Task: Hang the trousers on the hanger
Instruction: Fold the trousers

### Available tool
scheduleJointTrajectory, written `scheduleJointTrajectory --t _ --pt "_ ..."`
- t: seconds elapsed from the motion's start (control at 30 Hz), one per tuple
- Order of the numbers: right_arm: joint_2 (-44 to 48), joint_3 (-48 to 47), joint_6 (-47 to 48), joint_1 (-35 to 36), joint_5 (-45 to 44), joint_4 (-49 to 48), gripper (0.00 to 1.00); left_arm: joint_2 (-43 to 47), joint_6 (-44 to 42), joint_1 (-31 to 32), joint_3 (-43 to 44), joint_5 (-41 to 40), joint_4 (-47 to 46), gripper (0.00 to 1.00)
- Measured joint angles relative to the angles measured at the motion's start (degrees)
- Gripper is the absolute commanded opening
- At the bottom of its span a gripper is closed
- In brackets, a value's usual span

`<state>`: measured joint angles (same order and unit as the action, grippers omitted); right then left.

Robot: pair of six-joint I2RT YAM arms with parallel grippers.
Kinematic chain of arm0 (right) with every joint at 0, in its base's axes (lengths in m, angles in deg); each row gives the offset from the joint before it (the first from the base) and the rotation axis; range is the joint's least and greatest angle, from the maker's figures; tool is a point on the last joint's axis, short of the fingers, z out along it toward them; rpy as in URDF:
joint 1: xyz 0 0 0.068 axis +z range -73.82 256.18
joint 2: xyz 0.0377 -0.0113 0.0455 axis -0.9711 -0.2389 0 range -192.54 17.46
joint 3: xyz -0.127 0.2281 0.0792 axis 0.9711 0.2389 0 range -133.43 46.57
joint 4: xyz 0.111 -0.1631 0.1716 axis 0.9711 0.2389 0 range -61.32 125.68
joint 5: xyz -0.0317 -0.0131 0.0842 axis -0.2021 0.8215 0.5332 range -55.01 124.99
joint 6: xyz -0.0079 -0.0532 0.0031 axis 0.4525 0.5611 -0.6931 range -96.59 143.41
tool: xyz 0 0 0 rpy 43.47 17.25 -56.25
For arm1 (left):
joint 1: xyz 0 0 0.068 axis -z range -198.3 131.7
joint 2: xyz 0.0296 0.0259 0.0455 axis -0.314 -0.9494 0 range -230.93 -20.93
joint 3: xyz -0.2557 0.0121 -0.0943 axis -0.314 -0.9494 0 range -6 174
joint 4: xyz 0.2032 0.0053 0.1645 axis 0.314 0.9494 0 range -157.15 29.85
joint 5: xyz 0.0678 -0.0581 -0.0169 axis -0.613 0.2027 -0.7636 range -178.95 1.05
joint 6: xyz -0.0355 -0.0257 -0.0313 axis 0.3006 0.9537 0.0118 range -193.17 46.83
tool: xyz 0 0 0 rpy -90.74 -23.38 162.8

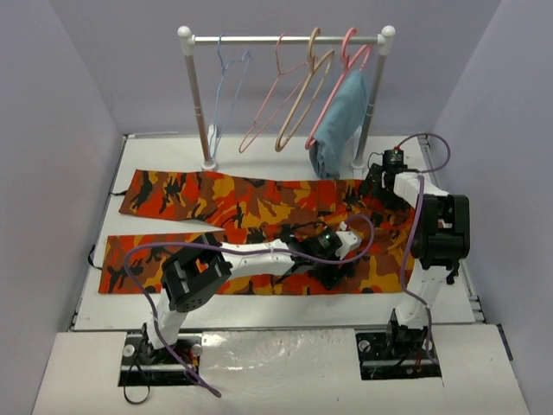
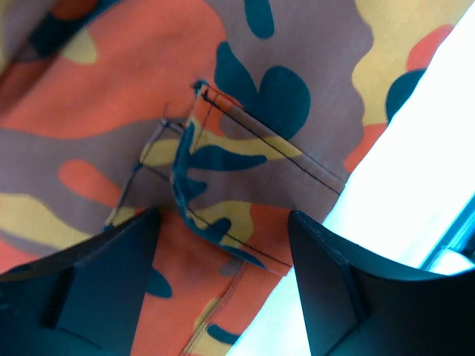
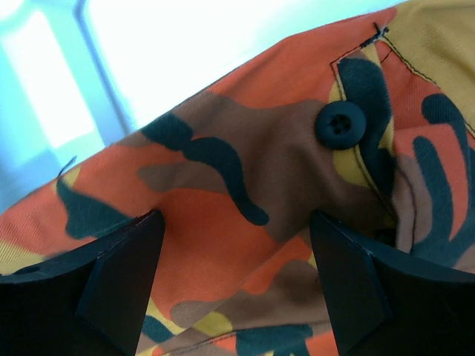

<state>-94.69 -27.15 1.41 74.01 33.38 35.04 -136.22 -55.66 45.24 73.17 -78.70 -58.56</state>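
Left wrist view, nearest the work, has the left gripper [image 2: 223,245] poised over the trousers [image 2: 111,89], its jaws spread wide with nothing between them but loose cloth underneath. It sits right over a stitched pocket flap [image 2: 223,185] at the cloth's edge, with bare white table [image 2: 415,148] just beyond. That looks like a choice to take the garment at the waist end, where the layers are thick enough to pinch. Right wrist view shows much the same for the right gripper [image 3: 236,222]: jaws wide apart and closed on nothing, hovering close above camouflage cloth beside a dark button [image 3: 340,124] near another pocket seam. From the top external view, the left gripper [image 1: 333,275] reaches in over the waist end on the side away from the clothes rack [image 1: 285,39]. The right gripper [image 1: 378,186] is at the waist corner nearest the rack's right post. Two grips set apart across the waistband would probably lift the cloth evenly rather than let it bunch. The trousers [image 1: 233,203] lie flat on the table [image 1: 259,313] in front of the rack, legs running toward its left post. On the rack's rail the light-blue wire hanger [image 1: 226,95] hangs at the left end, bare. The pink hangers [image 1: 349,43] and a plain blue garment [image 1: 341,117] occupy the middle and right. Nothing is lifted yet, so the task appears to be at its first grasp.
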Motion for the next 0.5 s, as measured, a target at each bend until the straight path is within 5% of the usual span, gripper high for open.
scheduleJointTrajectory --t 0.5 --pt "-7.35 -8.52 0.44 -0.15 -4.69 -0.85 0.77 3.54 -0.81 0.43 -8.93 7.79 -9.71 0.66"
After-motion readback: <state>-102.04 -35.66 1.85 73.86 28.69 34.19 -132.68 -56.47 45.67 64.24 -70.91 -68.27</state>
